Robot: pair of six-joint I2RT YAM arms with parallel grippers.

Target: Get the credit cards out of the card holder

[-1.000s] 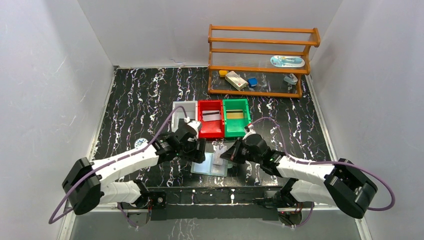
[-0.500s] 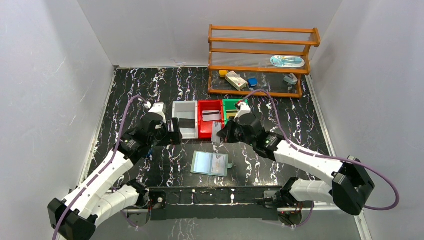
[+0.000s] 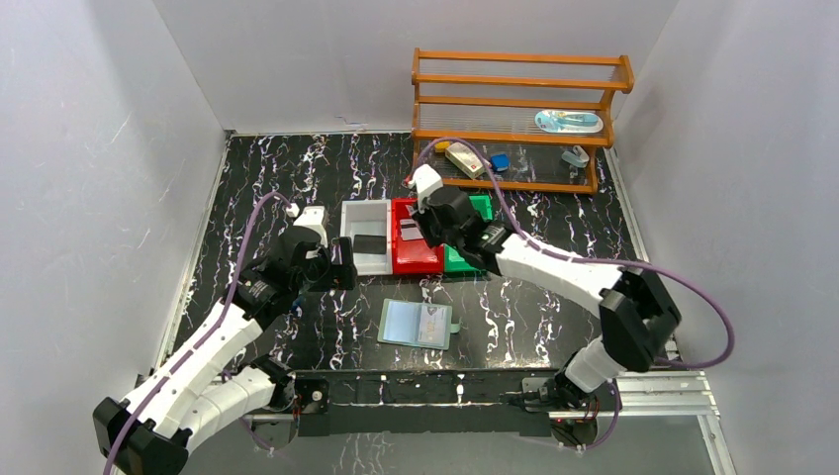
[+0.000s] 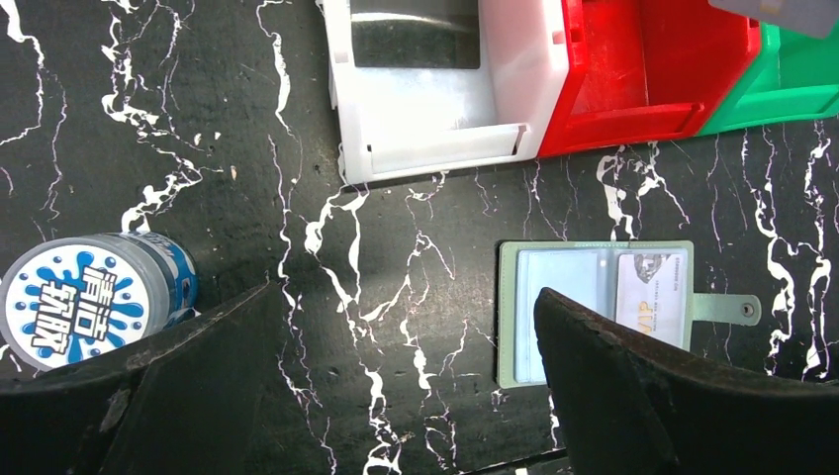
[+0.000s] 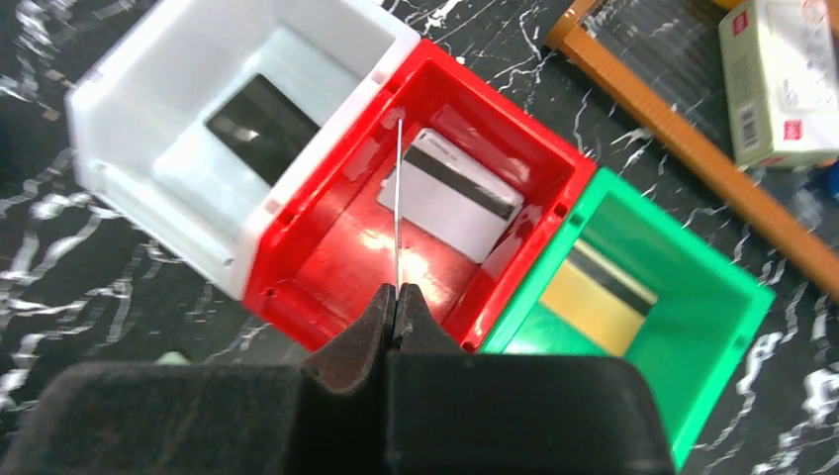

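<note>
The grey-green card holder (image 3: 416, 324) lies open on the table near the front, and a pale card (image 4: 653, 297) shows in its right clear pocket. My right gripper (image 5: 398, 292) is shut on a thin credit card (image 5: 398, 198) seen edge-on, held upright over the red bin (image 5: 326, 267). That bin holds a silver-grey card (image 5: 450, 193). A black card (image 5: 262, 124) lies in the white bin (image 5: 148, 148) and a gold one (image 5: 594, 297) in the green bin (image 5: 712, 317). My left gripper (image 4: 404, 297) is open and empty, above the table left of the holder.
A round blue-and-white tin (image 4: 84, 307) stands on the table left of my left gripper. A wooden rack (image 3: 514, 119) with small items stands at the back right. White walls enclose the black marbled table (image 3: 277, 188).
My left gripper opened and drew back to the left, away from the holder. My right gripper carried the card from the holder back to above the red bin.
</note>
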